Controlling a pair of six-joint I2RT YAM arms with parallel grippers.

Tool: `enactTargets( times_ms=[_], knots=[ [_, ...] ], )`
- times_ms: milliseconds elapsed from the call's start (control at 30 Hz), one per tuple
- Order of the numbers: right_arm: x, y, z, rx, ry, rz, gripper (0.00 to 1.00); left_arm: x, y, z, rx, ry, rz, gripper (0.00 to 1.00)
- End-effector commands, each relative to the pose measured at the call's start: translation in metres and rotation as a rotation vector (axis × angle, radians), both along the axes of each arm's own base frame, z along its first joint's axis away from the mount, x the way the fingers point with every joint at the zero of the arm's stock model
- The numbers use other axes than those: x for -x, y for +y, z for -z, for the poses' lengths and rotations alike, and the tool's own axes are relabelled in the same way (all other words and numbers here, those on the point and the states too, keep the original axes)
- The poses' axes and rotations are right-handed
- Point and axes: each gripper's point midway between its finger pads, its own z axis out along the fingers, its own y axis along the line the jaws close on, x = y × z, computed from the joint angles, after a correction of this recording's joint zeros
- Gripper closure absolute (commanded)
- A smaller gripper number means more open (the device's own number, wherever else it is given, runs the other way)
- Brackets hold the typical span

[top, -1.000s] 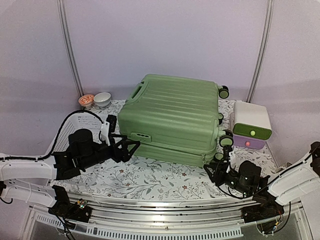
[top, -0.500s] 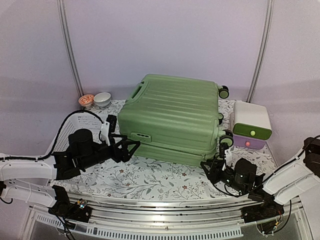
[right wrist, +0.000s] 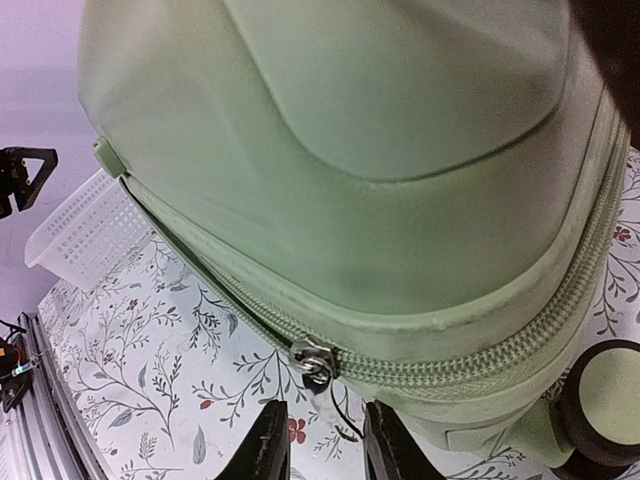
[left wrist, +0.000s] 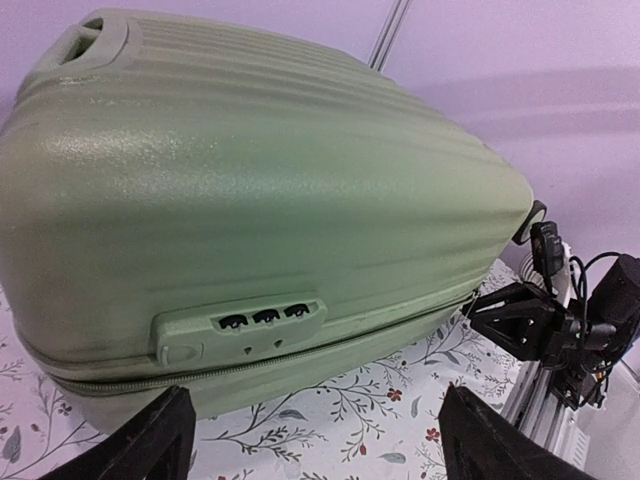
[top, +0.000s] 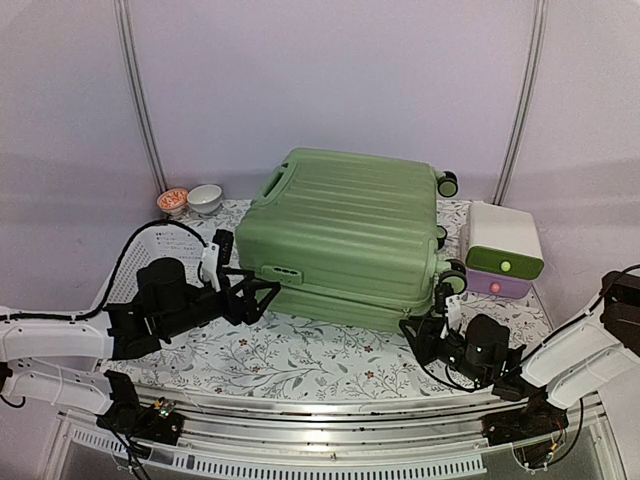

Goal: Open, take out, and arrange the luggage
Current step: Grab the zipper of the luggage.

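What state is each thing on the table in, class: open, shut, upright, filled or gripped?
luggage, lying flat, zipped shut.
zipper pull, at the luggage's near right corner, not gripped.
left pincer, wide open, holding nothing.
right pincer, narrowly open just below the zipper pull.
small box, shut.
pink bowl, upright, something reddish inside.
white bowl, upright.

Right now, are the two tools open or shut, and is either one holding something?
Left tool: wide open, holding nothing, facing the luggage.
Right tool: narrowly open, holding nothing, just short of the zipper pull.
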Motion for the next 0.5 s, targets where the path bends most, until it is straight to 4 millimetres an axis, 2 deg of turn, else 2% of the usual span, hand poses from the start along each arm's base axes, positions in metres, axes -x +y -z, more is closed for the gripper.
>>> enactTargets(
  times_ms=[0,467],
  knots=[
    [-0.0084,0.0066,-0.0108,-0.025,-0.027,0.015,0.73,0.0035,-0.0024,-0.0032,0.01,-0.01,0.011,0.13],
    [-0.0158,0.0083,-0.0141,-0.023,-0.038,0.015,0.79,0.0035,-0.0011,-0.0029,0.005,-0.013,0.007,0.13]
  ],
)
